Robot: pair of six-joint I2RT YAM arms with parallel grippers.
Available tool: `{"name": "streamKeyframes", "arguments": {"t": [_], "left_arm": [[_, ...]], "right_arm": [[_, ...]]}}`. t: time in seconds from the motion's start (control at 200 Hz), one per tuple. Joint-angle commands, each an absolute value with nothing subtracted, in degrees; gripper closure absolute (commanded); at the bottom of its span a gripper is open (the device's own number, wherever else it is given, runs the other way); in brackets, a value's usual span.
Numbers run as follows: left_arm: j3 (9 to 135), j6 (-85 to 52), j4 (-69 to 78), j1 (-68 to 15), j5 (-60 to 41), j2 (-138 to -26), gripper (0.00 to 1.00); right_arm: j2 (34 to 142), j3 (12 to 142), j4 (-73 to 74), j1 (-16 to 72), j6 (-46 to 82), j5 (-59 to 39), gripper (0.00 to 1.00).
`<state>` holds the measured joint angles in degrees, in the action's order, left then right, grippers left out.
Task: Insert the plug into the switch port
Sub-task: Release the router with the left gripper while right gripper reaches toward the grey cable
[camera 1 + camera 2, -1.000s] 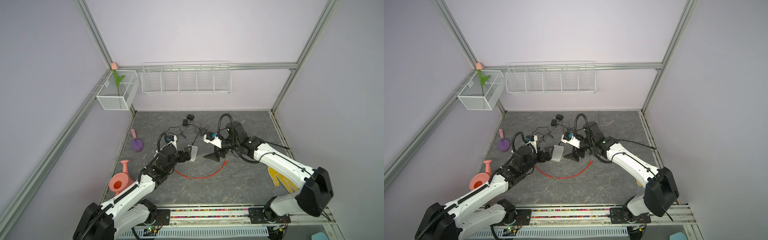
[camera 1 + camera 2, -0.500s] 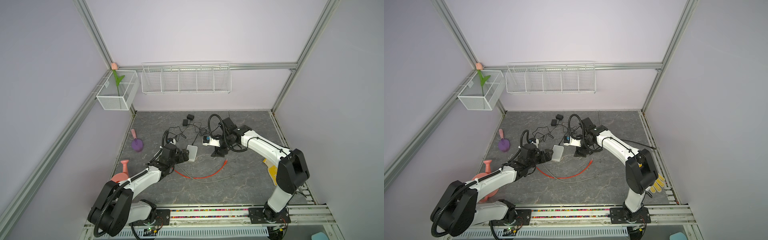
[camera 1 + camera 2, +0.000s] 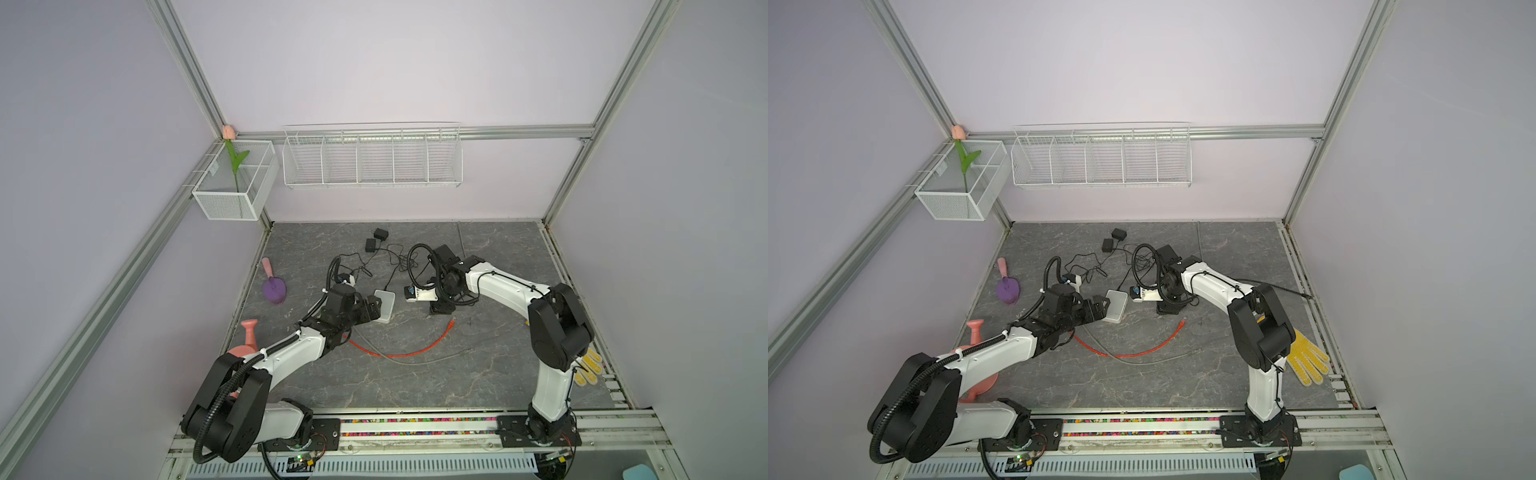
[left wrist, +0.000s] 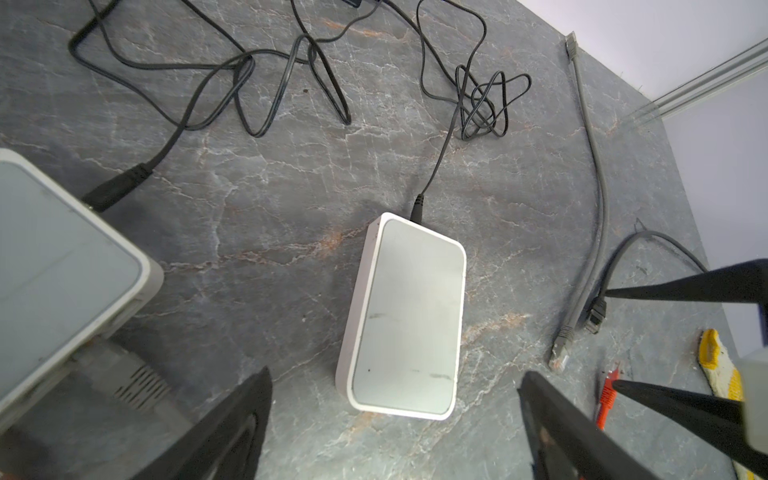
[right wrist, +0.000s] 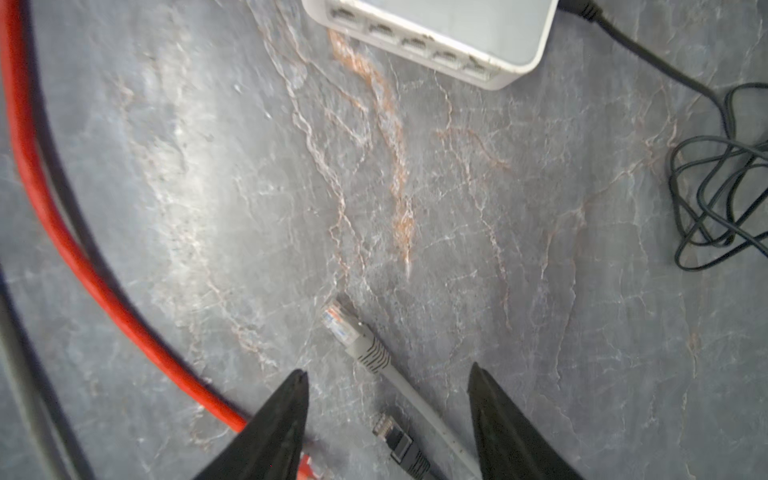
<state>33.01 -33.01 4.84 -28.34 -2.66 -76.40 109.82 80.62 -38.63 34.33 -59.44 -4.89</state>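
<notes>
The white switch (image 3: 384, 305) (image 3: 1116, 305) (image 4: 407, 316) lies flat on the table, and its row of ports (image 5: 415, 41) faces my right gripper. My left gripper (image 4: 395, 372) (image 3: 374, 309) stands open just left of the switch's near end, touching nothing. My right gripper (image 5: 387, 369) (image 3: 442, 309) is open, low over the table. A grey plug (image 5: 345, 328) lies just ahead of its tips, with the grey cable running back between the fingers. A black plug (image 5: 395, 436) lies between them too. The red cable (image 5: 62, 228) (image 3: 407, 351) curves past on one side.
A second white box (image 4: 62, 257) sits close beside my left gripper. Tangled black power cords (image 3: 390, 257) and two adapters (image 3: 376, 239) lie behind the switch. A purple scoop (image 3: 274, 289), a pink watering can (image 3: 249, 336) and a yellow glove (image 3: 1306, 359) lie near the table's sides.
My right arm has folded in and its gripper has come down to the table by the plugs, jaws narrower. My left gripper has dropped lower to the left of the switch.
</notes>
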Motion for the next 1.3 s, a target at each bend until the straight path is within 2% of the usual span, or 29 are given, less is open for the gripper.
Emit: {"name": "streamKeyframes", "arguments": {"t": [0.0, 0.84, 1.215, 1.295], "left_arm": [[35.13, -33.95, 4.83, -28.06, -2.66, -77.97, 0.08], [36.03, -33.90, 4.13, -27.71, -4.37, -80.63, 0.12], [36.12, -33.46, 3.87, -27.27, -4.47, -80.24, 0.14], [36.12, -33.53, 3.87, -27.18, -4.65, -80.26, 0.14]], "right_arm": [[111.69, 79.65, -35.13, 34.72, -60.42, -2.02, 0.37], [115.20, 80.12, -40.75, 34.86, -63.09, -3.09, 0.47], [118.59, 82.30, -43.05, 34.92, -62.09, -1.20, 0.57], [119.64, 83.27, -44.43, 34.87, -61.75, -0.47, 0.63]]}}
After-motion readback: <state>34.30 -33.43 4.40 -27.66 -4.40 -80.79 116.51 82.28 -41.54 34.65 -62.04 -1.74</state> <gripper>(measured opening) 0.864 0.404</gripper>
